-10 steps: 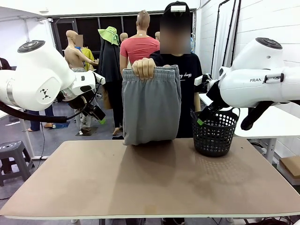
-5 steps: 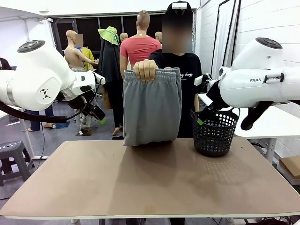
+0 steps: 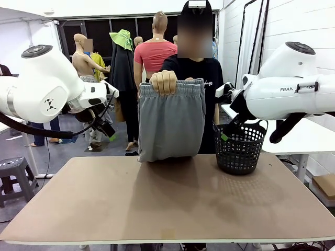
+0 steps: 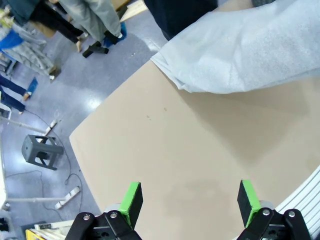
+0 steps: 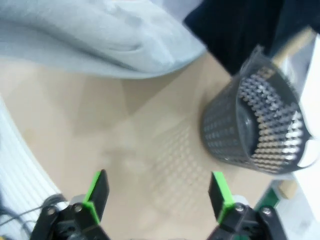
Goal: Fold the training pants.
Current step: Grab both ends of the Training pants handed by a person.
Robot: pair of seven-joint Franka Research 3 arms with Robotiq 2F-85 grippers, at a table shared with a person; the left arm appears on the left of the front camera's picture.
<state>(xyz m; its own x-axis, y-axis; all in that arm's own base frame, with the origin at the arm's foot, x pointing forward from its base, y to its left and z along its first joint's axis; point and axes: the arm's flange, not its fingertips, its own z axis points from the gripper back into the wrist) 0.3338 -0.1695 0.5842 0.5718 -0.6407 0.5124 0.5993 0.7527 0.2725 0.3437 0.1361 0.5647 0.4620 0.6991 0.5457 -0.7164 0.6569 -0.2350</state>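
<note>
The light grey training pants [image 3: 170,123] hang folded from a person's hand [image 3: 164,82], which grips the elastic waistband at the far side of the table; the lower edge rests near the table top. The same pants appear as pale cloth [image 4: 240,47] at the top of the left wrist view and as cloth [image 5: 95,32] at the top of the right wrist view. My left gripper [image 4: 189,201] is open above the bare table, well short of the cloth. My right gripper [image 5: 157,194] is open too, over the table between the cloth and the basket. Both arms hover raised at the table's sides.
A black mesh basket [image 3: 239,148] stands at the far right of the brown table [image 3: 167,204], also seen as the basket [image 5: 252,127] in the right wrist view. A grey stool [image 4: 42,150] stands on the floor off the table's left edge.
The person still holds the pants in nearly the same place. Both grippers stay open; the left arm has moved a touch.
</note>
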